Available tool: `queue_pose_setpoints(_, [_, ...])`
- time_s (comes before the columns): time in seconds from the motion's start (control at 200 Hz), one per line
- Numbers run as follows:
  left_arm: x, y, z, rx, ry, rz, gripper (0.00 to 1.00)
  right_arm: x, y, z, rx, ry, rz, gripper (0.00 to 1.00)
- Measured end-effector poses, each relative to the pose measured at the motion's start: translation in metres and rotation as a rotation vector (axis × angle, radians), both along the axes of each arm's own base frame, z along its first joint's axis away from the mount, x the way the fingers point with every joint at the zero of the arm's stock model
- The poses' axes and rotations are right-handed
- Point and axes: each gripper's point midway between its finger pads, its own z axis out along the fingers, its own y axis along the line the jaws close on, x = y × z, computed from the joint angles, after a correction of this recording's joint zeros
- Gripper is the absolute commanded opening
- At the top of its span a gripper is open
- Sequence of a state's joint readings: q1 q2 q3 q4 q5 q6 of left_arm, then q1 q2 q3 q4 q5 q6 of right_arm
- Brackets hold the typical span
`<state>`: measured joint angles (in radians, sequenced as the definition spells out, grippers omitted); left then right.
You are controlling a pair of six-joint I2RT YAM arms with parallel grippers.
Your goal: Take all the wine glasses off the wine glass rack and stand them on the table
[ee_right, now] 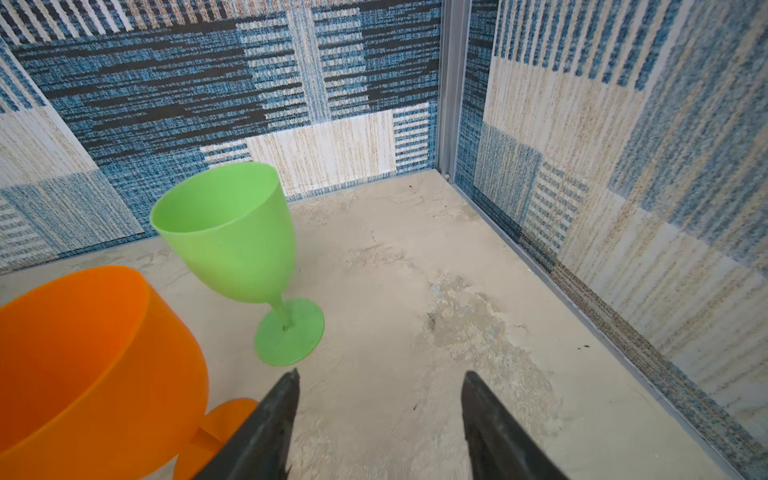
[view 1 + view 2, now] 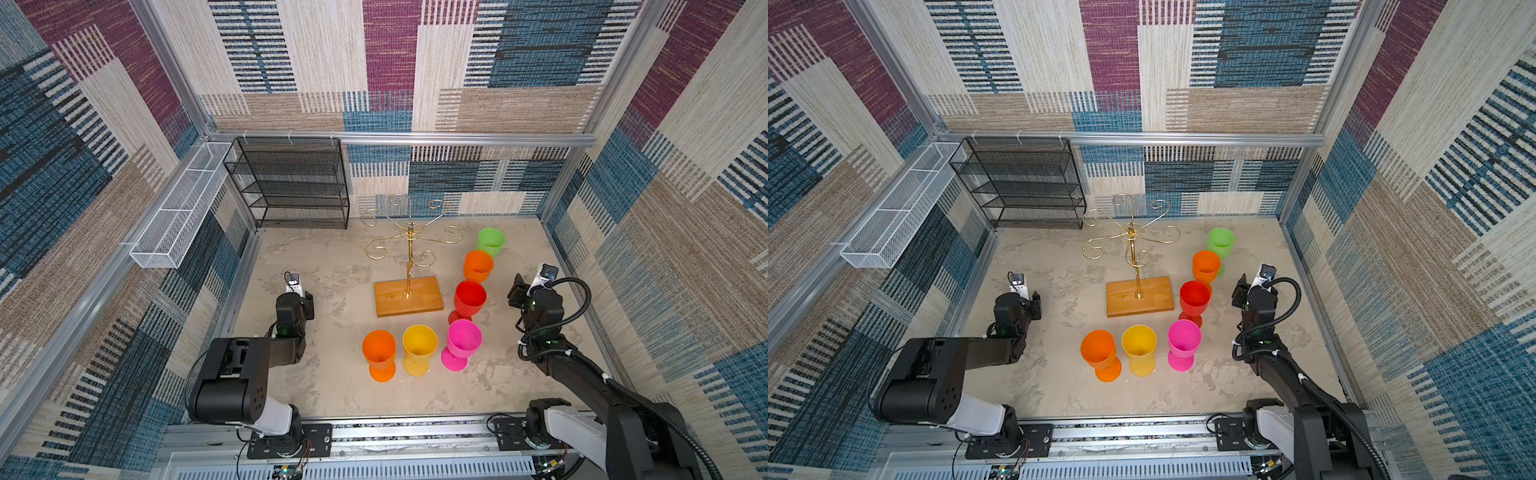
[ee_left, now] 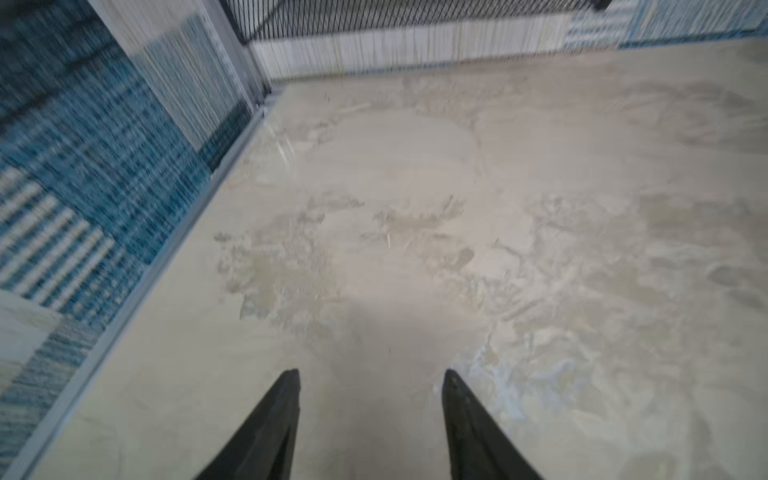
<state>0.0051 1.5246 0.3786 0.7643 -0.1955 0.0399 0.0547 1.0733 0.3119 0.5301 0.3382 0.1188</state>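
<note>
Gold wire wine glass rack (image 2: 409,266) upright on the tabletop (image 2: 324,390), six colours ranged beside it.
Right of the rack, far to near: green wine glass (image 2: 491,241), orange wine glass (image 2: 478,266), red wine glass (image 2: 469,298), pink wine glass (image 2: 464,338); in front of the rack, yellow wine glass (image 2: 419,345) and second orange wine glass (image 2: 378,351), all standing upright. Left gripper (image 3: 370,374) hangs left of the rack, right gripper (image 1: 380,376) right of it past the glasses; each has its jaws partly apart, clasping nothing.
</note>
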Motion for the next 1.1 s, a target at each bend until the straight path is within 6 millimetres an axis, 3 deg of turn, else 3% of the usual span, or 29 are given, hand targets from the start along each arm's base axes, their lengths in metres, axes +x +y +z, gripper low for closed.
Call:
queue_pose_setpoints(0.1, [0.012, -0.001, 0.016, -0.046, -0.07, -0.015, 0.6, -0.002, -0.003, -0.011, -0.026, -0.001, -0.009, 0.64])
queue_pose_setpoints(0.27, [0.013, -0.002, 0.017, -0.072, -0.078, -0.019, 0.65, 0.011, -0.001, -0.026, -0.062, 0.001, 0.003, 0.63])
queue_pose_setpoints(0.315, [0.013, -0.002, 0.017, -0.073, -0.079, -0.02, 0.7, 0.016, 0.0, -0.031, -0.066, -0.001, 0.012, 0.63])
queue_pose_setpoints(0.351, [0.014, -0.002, 0.018, -0.075, -0.083, -0.021, 0.84, 0.02, 0.001, -0.034, -0.067, -0.002, 0.016, 0.62])
queue_pose_setpoints(0.441, [0.014, -0.003, 0.018, -0.08, -0.085, -0.024, 0.91, 0.035, 0.004, -0.032, -0.073, -0.006, 0.032, 0.62])
queue_pose_setpoints(0.526, [0.014, -0.003, 0.018, -0.082, -0.085, -0.023, 0.93, 0.042, 0.006, -0.027, -0.073, -0.038, 0.045, 0.63])
queue_pose_setpoints(0.636, [0.015, -0.003, 0.019, -0.085, -0.09, -0.023, 0.96, 0.04, 0.01, -0.04, -0.074, -0.017, 0.077, 0.63])
queue_pose_setpoints(0.831, [0.015, -0.006, 0.019, -0.093, -0.091, -0.034, 1.0, 0.037, 0.014, -0.036, -0.075, -0.053, 0.117, 0.64])
queue_pose_setpoints(0.866, [0.015, -0.006, 0.019, -0.093, -0.091, -0.034, 1.0, 0.036, 0.015, -0.035, -0.076, -0.058, 0.123, 0.67])
queue_pose_setpoints(0.886, [0.015, -0.006, 0.019, -0.093, -0.091, -0.034, 1.0, 0.036, 0.015, -0.035, -0.076, -0.06, 0.124, 0.86])
queue_pose_setpoints(0.921, [0.015, -0.006, 0.019, -0.094, -0.091, -0.034, 1.0, 0.035, 0.016, -0.034, -0.075, -0.066, 0.131, 0.99])
queue_pose_setpoints(1.097, [0.015, -0.006, 0.019, -0.094, -0.091, -0.034, 1.0, 0.033, 0.019, -0.032, -0.085, -0.083, 0.151, 1.0])
